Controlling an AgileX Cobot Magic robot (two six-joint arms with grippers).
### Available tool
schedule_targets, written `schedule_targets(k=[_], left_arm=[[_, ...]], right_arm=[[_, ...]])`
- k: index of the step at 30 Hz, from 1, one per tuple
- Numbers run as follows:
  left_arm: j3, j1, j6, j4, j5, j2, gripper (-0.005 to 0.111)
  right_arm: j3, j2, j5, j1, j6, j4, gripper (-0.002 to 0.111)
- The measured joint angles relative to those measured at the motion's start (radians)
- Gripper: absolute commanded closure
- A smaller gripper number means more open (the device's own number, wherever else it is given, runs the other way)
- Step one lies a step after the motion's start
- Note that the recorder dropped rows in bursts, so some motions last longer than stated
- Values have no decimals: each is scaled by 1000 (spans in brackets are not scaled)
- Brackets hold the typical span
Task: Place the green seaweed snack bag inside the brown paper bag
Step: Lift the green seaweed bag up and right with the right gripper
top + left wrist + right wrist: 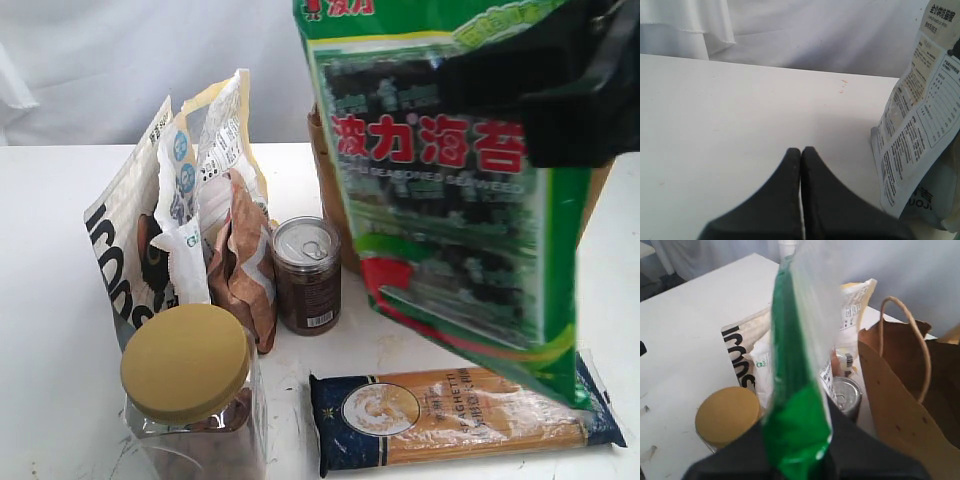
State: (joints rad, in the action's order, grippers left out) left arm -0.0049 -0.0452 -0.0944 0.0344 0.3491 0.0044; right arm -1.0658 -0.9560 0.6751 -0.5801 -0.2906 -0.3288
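Observation:
The green seaweed snack bag (450,190) hangs in the air close to the exterior camera, tilted, its picture panel and red lettering facing the camera. My right gripper (570,90) is shut on its upper right part. In the right wrist view the packet (795,410) shows edge-on between the black fingers (850,440). The brown paper bag (890,405) stands open beside and below it, one loop handle up; in the exterior view only slivers of it (326,190) show behind the packet. My left gripper (801,151) is shut and empty over bare table.
On the white table (60,200) stand a white-and-black pouch (125,260), a brown crinkled snack bag (245,265), a dark can (306,275) and a clear jar with a tan lid (185,360). A spaghetti packet (460,415) lies flat at the front.

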Motion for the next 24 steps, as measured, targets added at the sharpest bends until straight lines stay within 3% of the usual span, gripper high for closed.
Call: schedule_targets(k=[4,11,18,24], left_arm=[[0,0,0,0,0,0,107],[0,0,0,0,0,0,107],[0,0,0,0,0,0,107],[0,0,0,0,0,0,107]], right_arm=[[-110,59,190,0,160,246,108],[-213,89,295,0,230,406,108],[-241,73,216,0,341,716,108],[-241,8,34,0,361,767,108]])
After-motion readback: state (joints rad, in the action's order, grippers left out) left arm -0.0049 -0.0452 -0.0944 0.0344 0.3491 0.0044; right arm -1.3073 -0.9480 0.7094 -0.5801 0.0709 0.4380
